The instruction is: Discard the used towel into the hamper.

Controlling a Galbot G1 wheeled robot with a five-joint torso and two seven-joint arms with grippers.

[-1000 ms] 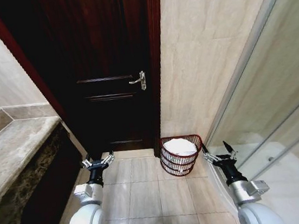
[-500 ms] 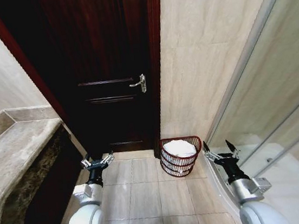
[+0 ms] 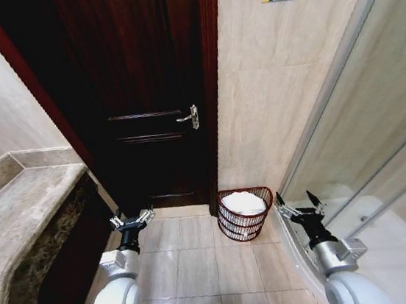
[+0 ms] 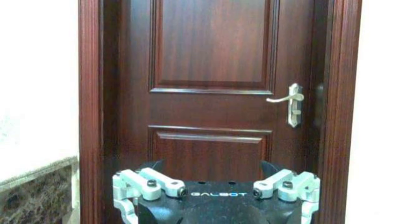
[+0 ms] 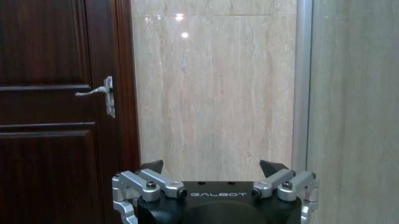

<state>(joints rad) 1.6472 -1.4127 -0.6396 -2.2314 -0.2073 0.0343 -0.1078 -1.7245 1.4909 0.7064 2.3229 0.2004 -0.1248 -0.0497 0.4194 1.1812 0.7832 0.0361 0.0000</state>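
Camera tilted upward; hamper with towel unmoved.

Both arms reach forward from the shoulders low in the head view, held level and parked. The left gripper sits at about 7 o'clock, fingers spread wide with nothing between them. The right gripper sits at about 5 o'clock, fingers likewise apart and empty

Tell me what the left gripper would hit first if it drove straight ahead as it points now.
Most likely the dark wooden door. The left gripper is open and aimed squarely at the door's lower panels, with nothing between them in its wrist view. How far off the door stands is unclear.
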